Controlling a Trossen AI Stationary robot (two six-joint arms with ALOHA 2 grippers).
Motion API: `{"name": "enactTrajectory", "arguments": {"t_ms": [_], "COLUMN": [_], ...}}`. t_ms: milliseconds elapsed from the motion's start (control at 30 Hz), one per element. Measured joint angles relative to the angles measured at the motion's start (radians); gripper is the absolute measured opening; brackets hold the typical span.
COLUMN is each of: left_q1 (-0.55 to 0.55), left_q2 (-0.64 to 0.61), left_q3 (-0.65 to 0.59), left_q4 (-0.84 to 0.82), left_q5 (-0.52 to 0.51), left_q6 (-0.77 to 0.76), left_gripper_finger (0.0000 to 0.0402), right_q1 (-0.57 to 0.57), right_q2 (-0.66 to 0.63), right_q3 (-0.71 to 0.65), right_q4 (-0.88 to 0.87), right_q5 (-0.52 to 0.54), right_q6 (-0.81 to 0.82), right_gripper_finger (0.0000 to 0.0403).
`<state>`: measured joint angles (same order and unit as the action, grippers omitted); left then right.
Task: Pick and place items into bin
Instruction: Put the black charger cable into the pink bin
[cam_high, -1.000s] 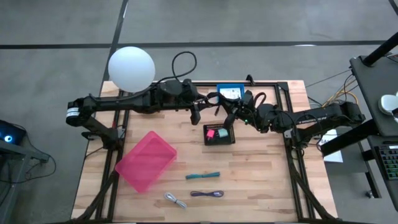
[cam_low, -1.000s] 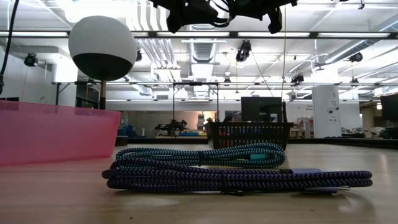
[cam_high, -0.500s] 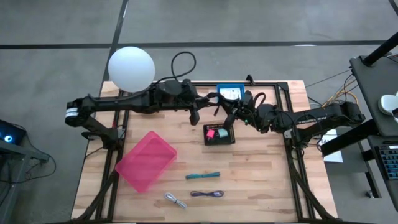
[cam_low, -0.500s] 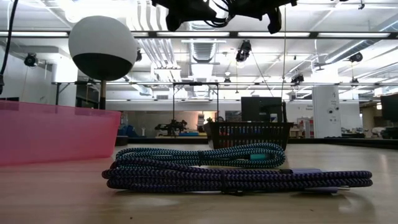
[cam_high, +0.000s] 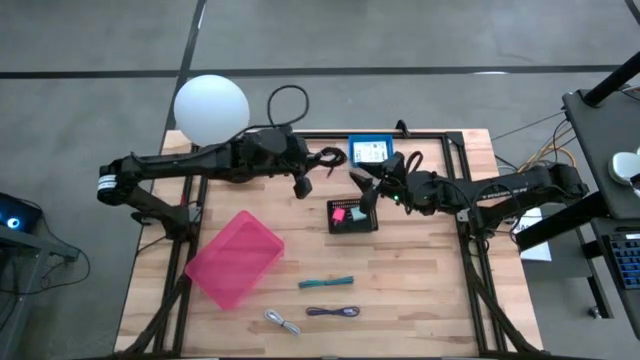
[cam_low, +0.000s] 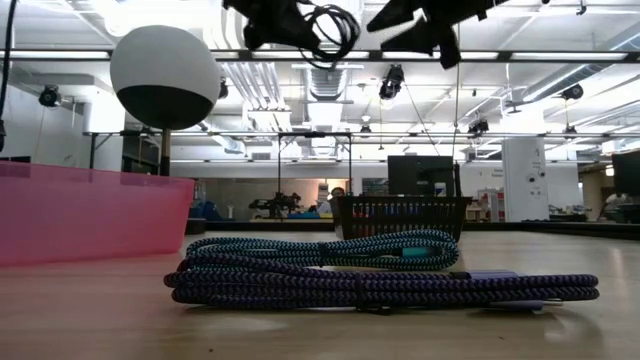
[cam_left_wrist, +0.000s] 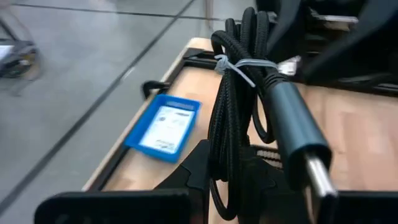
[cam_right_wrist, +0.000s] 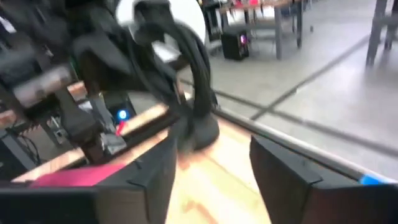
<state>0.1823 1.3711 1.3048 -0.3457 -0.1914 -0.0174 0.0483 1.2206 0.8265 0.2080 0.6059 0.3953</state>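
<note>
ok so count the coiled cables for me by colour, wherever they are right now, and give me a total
Black cable: 1, held up in the left gripper
Teal cable: 1, on the table
Purple cable: 1, on the table
Grey-white cable: 1, on the table
Total: 4

Black coiled cable (cam_left_wrist: 239, 93): bundled with a white tie, grey plug at 1 end, held above the table beyond the black basket (cam_high: 353, 217). Teal cable (cam_high: 326, 283) and purple cable (cam_high: 333, 312): flat on the table in front of the basket. Grey-white cable (cam_high: 282, 321): left of the purple cable. Pink and green pieces: inside the basket.
</note>
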Motion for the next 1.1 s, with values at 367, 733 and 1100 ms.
{"name": "enactTrajectory", "arguments": {"t_ms": [367,733,1100], "left_q1": [0.000,-0.001,-0.028], "left_q2": [-0.092,-0.112,-0.107], "left_q3": [0.001,0.001,0.001], "left_q4": [-0.082,-0.232,-0.647], "left_q5": [-0.020,-0.024,-0.021], "left_q6": [-0.016,-0.213,-0.556], "left_gripper_finger": [0.0021,0.0021,0.0021], "right_q1": [0.000,-0.032,-0.049], "right_q2": [-0.002,-0.001,0.007], "right_q3": [0.000,0.000,-0.009], "right_q4": [-0.219,-0.342,-0.397], "right_q5": [-0.004,-0.005,-0.012], "right_q6": [0.186,0.128,0.043], "right_gripper_finger": [0.0247,0.0235,0.0237]}}
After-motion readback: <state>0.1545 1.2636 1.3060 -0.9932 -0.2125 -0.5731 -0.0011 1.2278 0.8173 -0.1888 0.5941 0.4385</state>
